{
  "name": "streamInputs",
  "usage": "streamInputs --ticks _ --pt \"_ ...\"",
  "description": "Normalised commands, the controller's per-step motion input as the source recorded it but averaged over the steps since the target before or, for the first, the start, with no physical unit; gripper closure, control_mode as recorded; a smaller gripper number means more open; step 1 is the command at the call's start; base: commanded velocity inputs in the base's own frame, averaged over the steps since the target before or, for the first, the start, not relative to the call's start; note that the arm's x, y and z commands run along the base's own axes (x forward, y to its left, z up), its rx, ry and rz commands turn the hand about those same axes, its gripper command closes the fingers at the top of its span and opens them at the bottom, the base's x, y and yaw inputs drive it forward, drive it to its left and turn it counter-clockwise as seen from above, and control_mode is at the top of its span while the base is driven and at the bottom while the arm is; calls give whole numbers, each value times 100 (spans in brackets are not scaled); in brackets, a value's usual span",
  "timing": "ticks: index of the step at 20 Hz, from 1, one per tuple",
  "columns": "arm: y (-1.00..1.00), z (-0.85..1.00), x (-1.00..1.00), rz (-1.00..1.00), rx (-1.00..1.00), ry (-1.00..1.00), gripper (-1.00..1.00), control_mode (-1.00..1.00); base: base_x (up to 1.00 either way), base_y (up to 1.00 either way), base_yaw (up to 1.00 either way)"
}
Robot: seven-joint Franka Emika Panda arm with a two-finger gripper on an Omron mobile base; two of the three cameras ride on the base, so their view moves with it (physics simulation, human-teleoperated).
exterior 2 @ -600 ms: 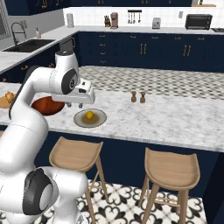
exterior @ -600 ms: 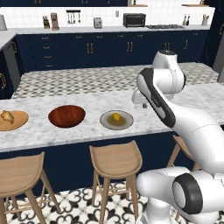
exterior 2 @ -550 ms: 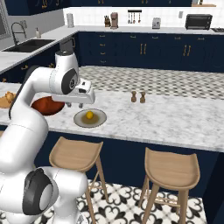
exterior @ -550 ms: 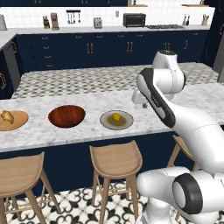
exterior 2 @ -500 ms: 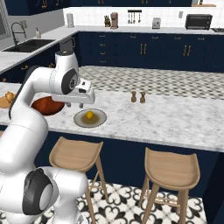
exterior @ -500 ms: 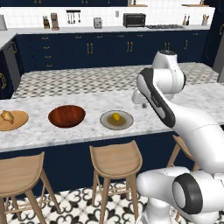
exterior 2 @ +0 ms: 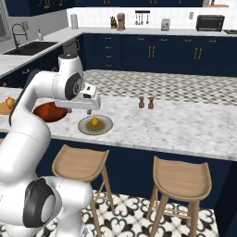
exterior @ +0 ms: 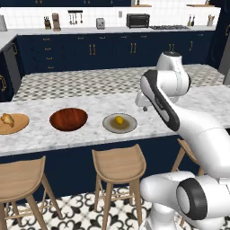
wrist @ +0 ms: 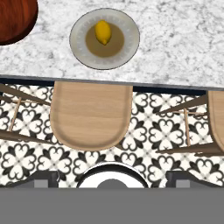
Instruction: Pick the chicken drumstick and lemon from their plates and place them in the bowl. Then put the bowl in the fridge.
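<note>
The yellow lemon (exterior: 119,120) (exterior 2: 94,121) (wrist: 103,32) lies on the grey-beige plate (exterior: 108,126) (exterior 2: 105,126) (wrist: 81,50) near the counter's front edge. The reddish-brown bowl (exterior: 68,119) (wrist: 15,19) stands just left of it, partly behind my arm in the right base view (exterior 2: 46,112). Further left, the chicken drumstick (exterior: 6,119) rests on the tan plate (exterior: 19,125). My gripper (exterior: 144,108) (exterior 2: 89,112) (wrist: 112,178) hangs open and holds nothing, above the counter's front edge, in line with the lemon's plate. A grey panel (exterior: 224,56) shows at the far right; I cannot tell whether it is the fridge.
Wooden stools (exterior: 119,164) (exterior 2: 81,163) (wrist: 91,114) stand below the counter's front edge. Two small shakers (exterior 2: 146,102) sit on the counter to the right. Navy cabinets and a back counter with a toaster oven (exterior: 138,20) line the far wall.
</note>
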Motion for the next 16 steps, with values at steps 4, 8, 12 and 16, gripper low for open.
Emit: streamInputs --ticks 4,8,12,16 --pt "0 0 0 0 0 0 -100 100 -9 22 0" --pt "0 0 0 0 0 0 -100 100 -4 80 0" --pt "0 0 0 0 0 0 -100 100 0 94 0" --pt "0 0 0 0 0 0 -100 100 0 96 0"
